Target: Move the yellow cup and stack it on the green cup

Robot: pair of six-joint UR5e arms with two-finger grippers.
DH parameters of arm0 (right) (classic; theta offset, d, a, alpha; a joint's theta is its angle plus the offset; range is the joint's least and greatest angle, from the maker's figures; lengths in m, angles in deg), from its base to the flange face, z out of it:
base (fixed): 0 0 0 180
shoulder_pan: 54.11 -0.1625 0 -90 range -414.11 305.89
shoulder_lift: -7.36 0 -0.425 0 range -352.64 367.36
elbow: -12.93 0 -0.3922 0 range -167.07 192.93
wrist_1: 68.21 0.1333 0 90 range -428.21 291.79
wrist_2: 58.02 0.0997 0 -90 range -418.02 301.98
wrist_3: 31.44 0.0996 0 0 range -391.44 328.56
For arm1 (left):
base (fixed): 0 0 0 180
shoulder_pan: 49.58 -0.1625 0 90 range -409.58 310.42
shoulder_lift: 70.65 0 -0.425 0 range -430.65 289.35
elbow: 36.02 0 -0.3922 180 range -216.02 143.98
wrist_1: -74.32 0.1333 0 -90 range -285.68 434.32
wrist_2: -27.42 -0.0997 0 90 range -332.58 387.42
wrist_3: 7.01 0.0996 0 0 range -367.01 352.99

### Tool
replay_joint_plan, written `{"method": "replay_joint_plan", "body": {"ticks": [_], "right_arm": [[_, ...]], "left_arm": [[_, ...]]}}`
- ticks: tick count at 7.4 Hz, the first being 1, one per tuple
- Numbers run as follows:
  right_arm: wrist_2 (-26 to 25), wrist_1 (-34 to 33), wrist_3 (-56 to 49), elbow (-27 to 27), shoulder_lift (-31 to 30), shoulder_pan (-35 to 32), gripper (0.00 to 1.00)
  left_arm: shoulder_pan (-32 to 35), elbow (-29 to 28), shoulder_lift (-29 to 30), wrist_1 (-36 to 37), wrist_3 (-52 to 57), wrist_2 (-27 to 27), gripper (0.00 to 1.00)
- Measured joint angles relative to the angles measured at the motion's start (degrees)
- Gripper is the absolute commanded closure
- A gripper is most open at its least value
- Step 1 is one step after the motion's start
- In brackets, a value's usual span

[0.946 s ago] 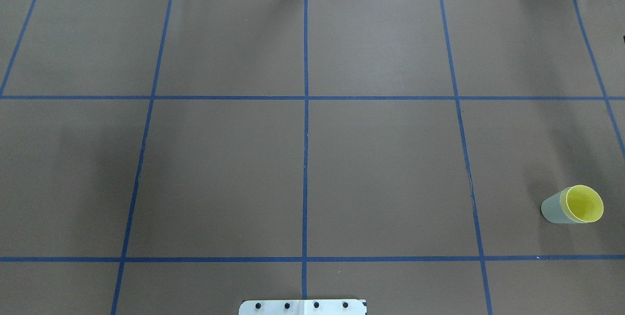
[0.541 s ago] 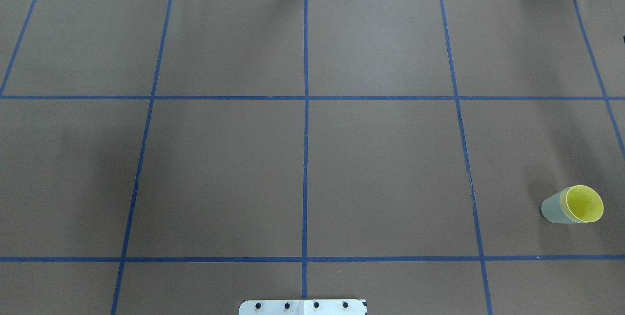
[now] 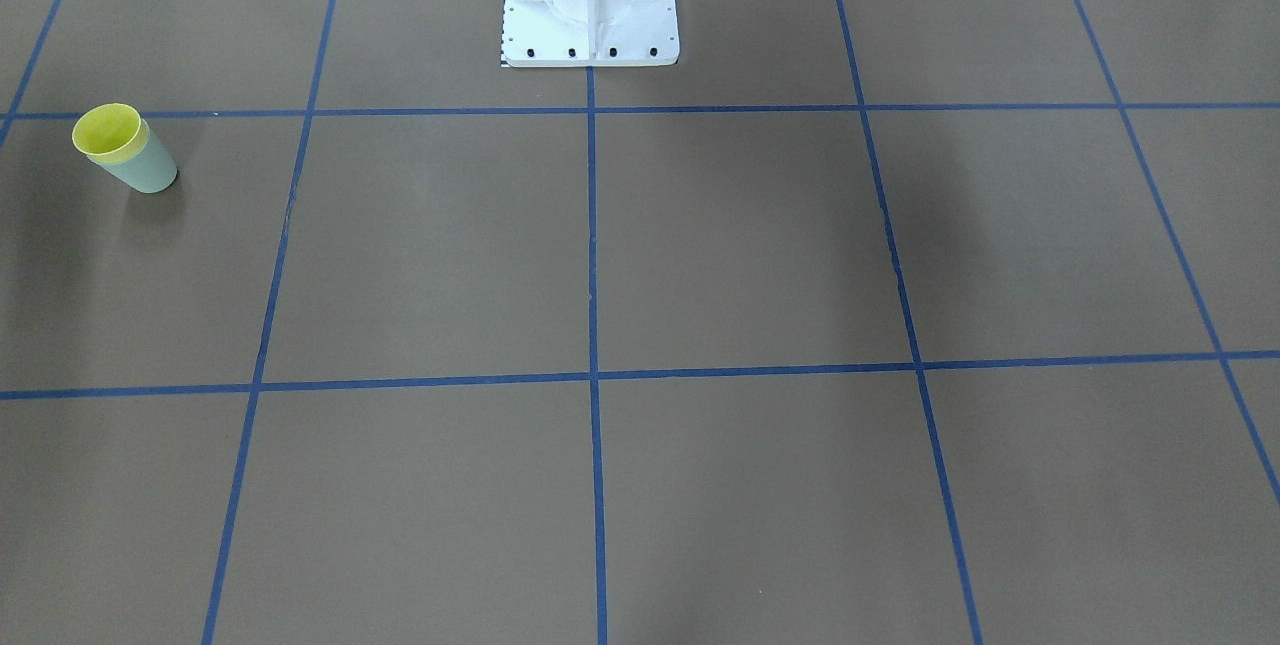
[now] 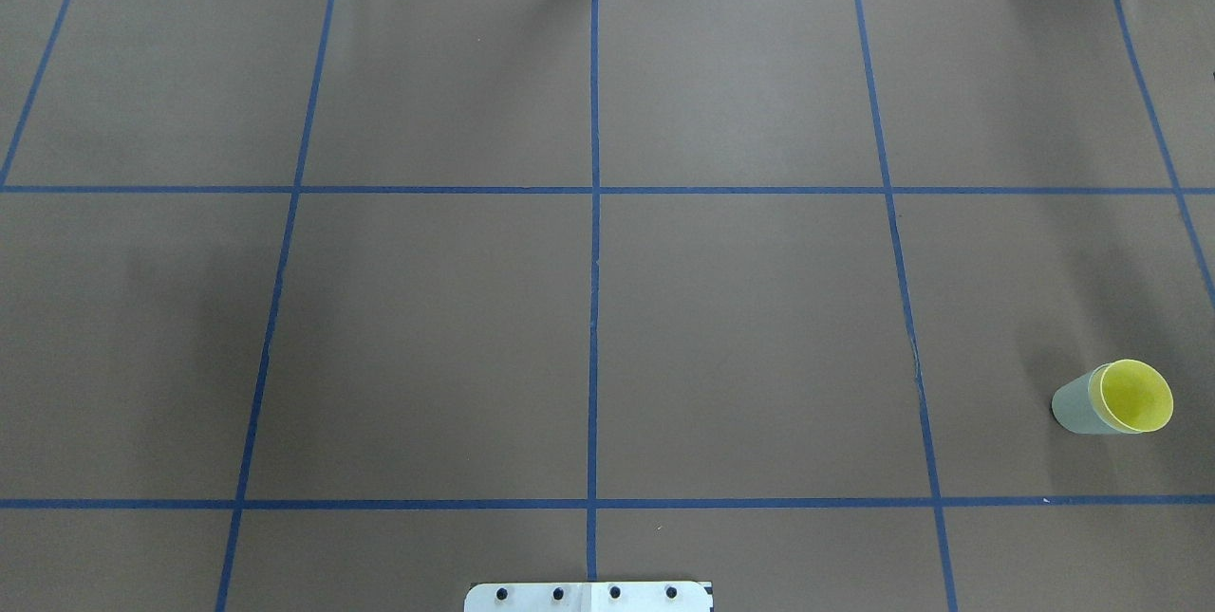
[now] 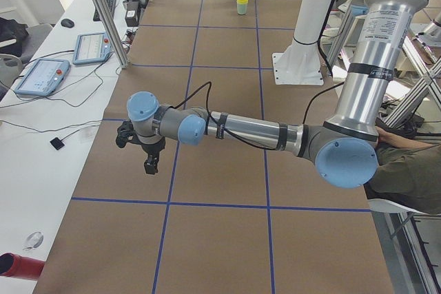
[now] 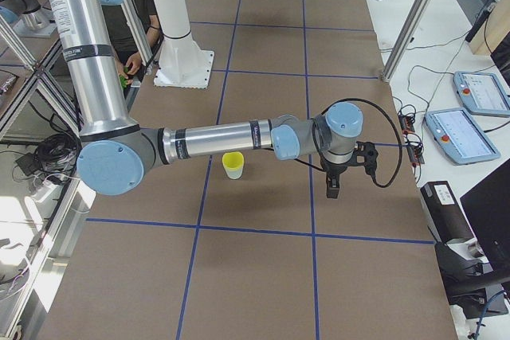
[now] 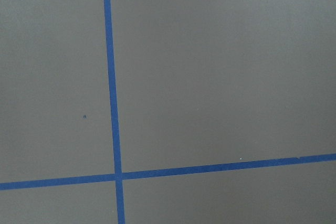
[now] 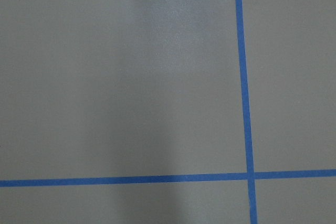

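As seen from overhead, locate the yellow cup [image 4: 1134, 396] nested upright inside the green cup [image 4: 1073, 408], yellow rim showing above the green wall, on the brown table [image 4: 740, 308] at the right, near the robot's side. Find the left gripper [image 5: 150, 168] above the table's left end and the right gripper [image 6: 331, 192] right of the stack, apart from it. Record pincer state of both as open.
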State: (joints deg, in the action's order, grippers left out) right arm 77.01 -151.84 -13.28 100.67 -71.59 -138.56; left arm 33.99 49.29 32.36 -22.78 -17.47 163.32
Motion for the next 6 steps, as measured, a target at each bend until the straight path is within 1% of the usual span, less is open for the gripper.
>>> {"method": "replay_joint_plan", "body": {"ticks": [4, 6], "right_arm": [[-0.31, 0.15, -0.17, -0.07, -0.59, 0.1, 0.0], [-0.71, -0.19, -3.22, -0.47, -0.62, 0.15, 0.0]], "left_arm": [[-0.12, 1.44, -1.07, -0.09, 0.0, 0.37, 0.0], [-0.16, 1.65, -1.55, -0.16, -0.05, 0.58, 0.0]]}}
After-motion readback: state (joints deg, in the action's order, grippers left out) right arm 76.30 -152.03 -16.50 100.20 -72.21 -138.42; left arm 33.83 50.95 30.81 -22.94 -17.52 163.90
